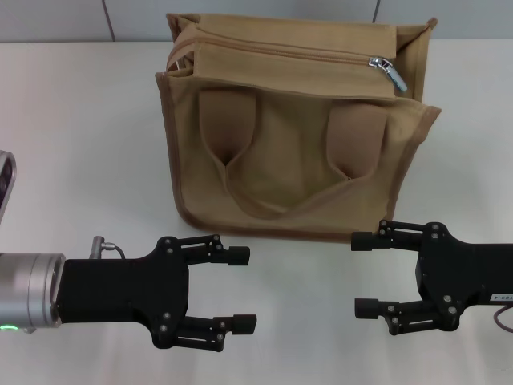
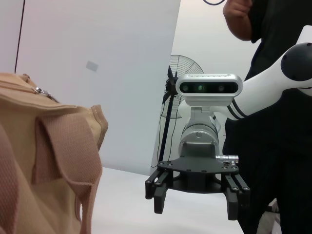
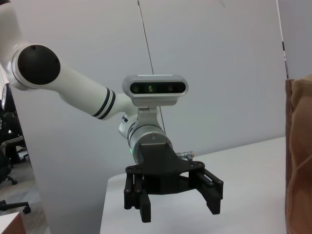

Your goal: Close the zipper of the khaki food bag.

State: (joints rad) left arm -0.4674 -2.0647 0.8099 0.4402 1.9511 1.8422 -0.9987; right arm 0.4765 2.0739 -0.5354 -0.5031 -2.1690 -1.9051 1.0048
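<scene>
- Straight ahead of me on the white surface [image 1: 80,120] sits the khaki food bag [image 1: 292,168], upright, its handles [image 1: 280,152] flopped down over the face nearest me.
- My zipper [image 1: 321,54] runs along the top of the bag, so its long axis goes side to side across my view, not toward or away from me.
- Its metal pull [image 1: 388,70] hangs at the end on my right. The track to the left of it looks shut from the head view, though the far-left corner gapes a little and I can't really tell how the teeth sit there.
- So honestly this fits either a zip already run across to my right, or one that shuts toward my left and hasn't gone anywhere. Can't say which.
- My right gripper [image 1: 366,273] is low in front of the bag's right half, fingers spread wide, holding nothing. It's clearly the nearer one to the pull, which lies up and beyond it.
- My left gripper [image 1: 240,289] hovers in front of the bag's left half, also spread wide and empty, well apart from the pull.
</scene>
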